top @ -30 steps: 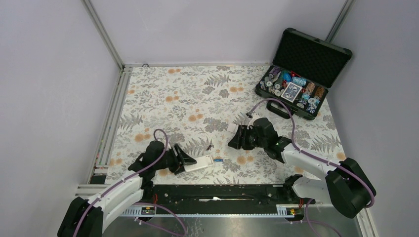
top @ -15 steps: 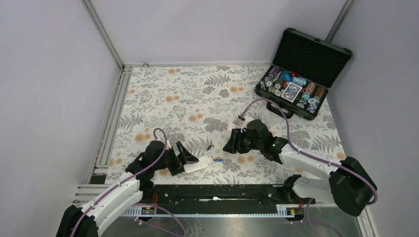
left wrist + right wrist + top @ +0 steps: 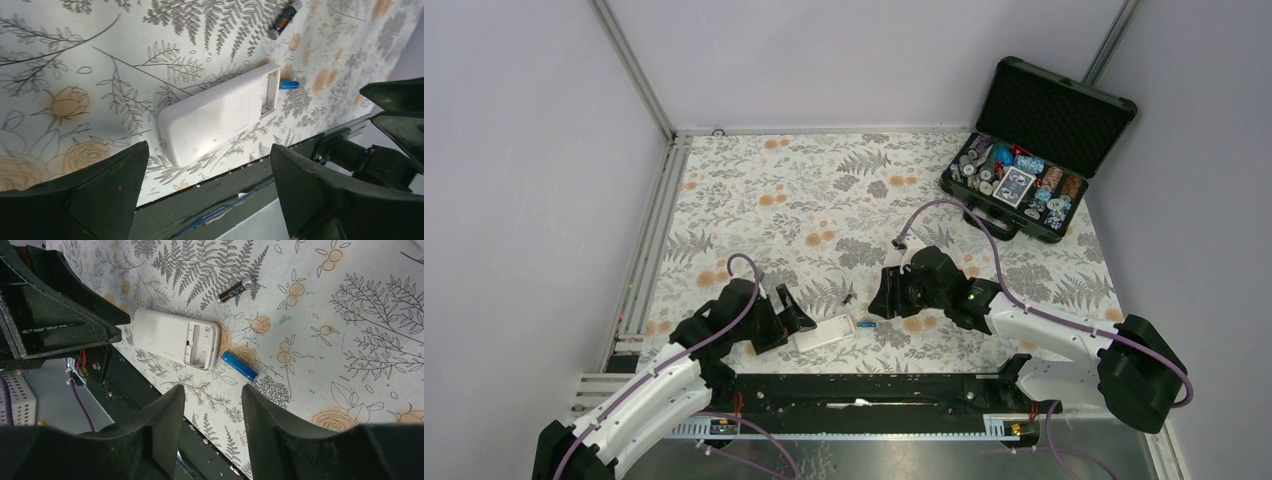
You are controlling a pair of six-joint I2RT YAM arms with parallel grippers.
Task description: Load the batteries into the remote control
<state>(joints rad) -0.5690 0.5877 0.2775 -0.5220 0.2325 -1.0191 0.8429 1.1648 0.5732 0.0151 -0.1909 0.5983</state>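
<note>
On floral cloth (image 3: 824, 190) my L claw (image 3: 786, 322) just sprang wide, freeing remote (image 3: 827, 331) bay-up; R claw (image 3: 885, 297), half-spread & empty, can fetch blue battery (image 3: 865, 324)

**A robot test cell in a lab**

Plain pale wall panels (image 3: 844, 60) set in aluminium posts (image 3: 632, 68) box in a table spread with a floral cloth (image 3: 824, 190). The left arm (image 3: 659, 395) and right arm (image 3: 1044, 325), white and black, are bolted to a black rail (image 3: 904, 385) at the near edge. Both trail purple cables (image 3: 939, 203).
</note>
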